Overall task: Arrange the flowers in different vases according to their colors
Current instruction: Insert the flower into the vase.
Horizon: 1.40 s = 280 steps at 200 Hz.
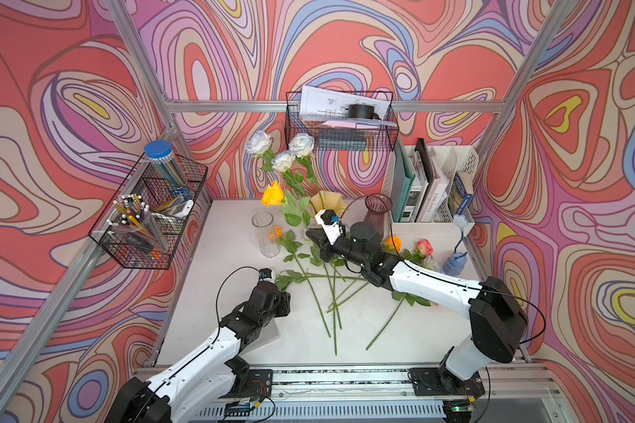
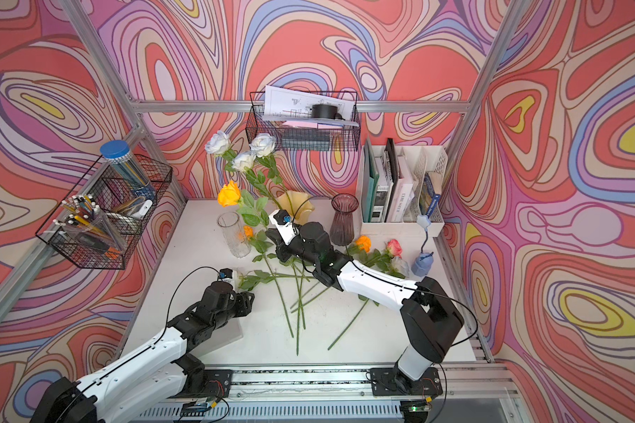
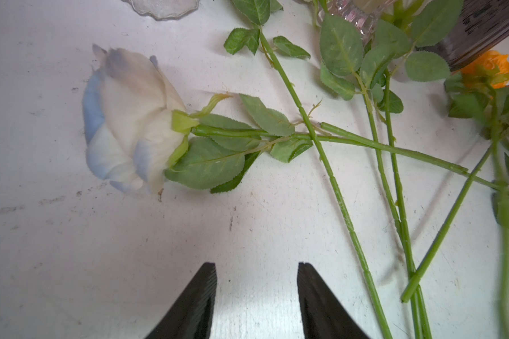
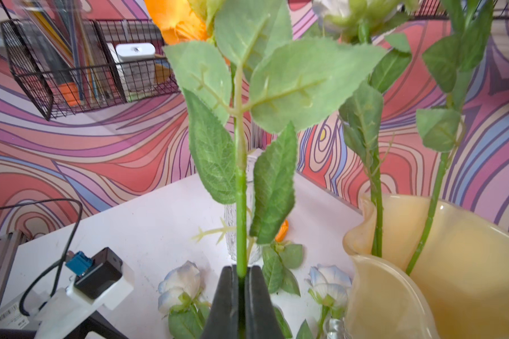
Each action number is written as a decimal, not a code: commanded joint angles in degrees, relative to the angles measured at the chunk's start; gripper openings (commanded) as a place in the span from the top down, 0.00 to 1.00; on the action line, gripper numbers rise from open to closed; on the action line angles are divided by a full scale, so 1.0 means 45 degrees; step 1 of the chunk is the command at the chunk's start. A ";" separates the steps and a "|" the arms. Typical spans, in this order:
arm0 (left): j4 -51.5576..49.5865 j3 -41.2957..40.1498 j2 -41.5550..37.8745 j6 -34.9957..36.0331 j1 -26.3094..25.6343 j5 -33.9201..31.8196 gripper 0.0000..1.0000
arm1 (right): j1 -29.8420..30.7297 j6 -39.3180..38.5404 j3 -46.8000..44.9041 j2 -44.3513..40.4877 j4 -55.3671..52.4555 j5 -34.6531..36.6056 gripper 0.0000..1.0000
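While stems crowd mid-table, left fingers hang over bare tabletop.

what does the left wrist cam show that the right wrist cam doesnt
Only left wrist: the open left gripper, holding nothing, and loose stems crossing flat on the table. Only right wrist: the right gripper shut on the stem of an upright orange rose, and the yellow vase with stems in it. Both: the white table and a white-blue rose lying on it.
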 commanded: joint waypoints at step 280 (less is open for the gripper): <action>0.0370 -0.0065 0.0505 0.0399 0.0079 0.0379 0.49 | -0.6834 0.2495 0.1060 0.1590 0.7878 0.3429 1.00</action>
